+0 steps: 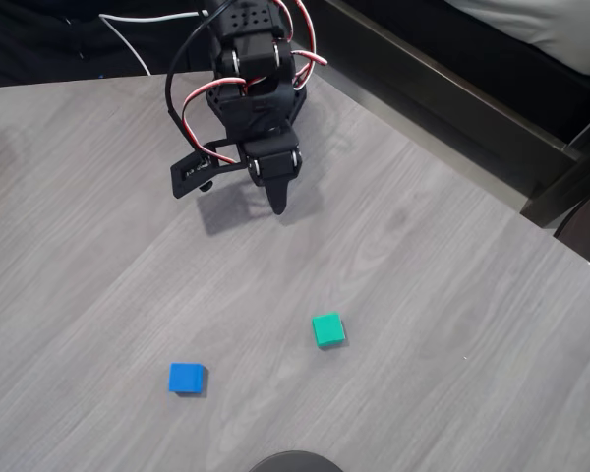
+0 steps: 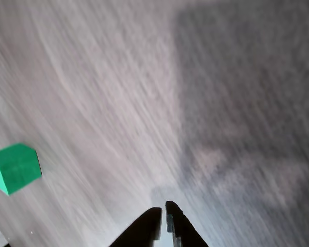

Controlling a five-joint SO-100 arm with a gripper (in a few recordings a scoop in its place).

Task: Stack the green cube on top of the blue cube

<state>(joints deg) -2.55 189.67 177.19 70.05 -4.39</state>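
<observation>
Toward twelve o'clock in the overhead view, the black arm (image 1: 251, 69) with red and white wires reaches down over the grey wood-grain table (image 1: 452, 324), and its gripper (image 1: 275, 200) hangs above the bare surface with nothing in it. From that height the jaw tips are hard to separate; the wrist view settles it, where the gripper (image 2: 162, 212) shows its two dark fingertips (image 2: 150, 221) drawn together, with only a hairline slit between them and no object in the gap.

Well apart from the gripper, at about five o'clock from it in the overhead view, the green cube (image 1: 327, 329) sits flat on the table. The blue cube (image 1: 187, 378) rests at roughly eight o'clock from the green one, near but clearly not touching, each casting its own small shadow.

Seen from the wrist, the green cube (image 2: 15, 168) lies at about ten o'clock from the fingertips, near the left edge, standing clear of them. That picture is smeared, probably by motion, so the table grain (image 2: 118, 92) reads as streaks, with a dark shadow over its right half.
</observation>
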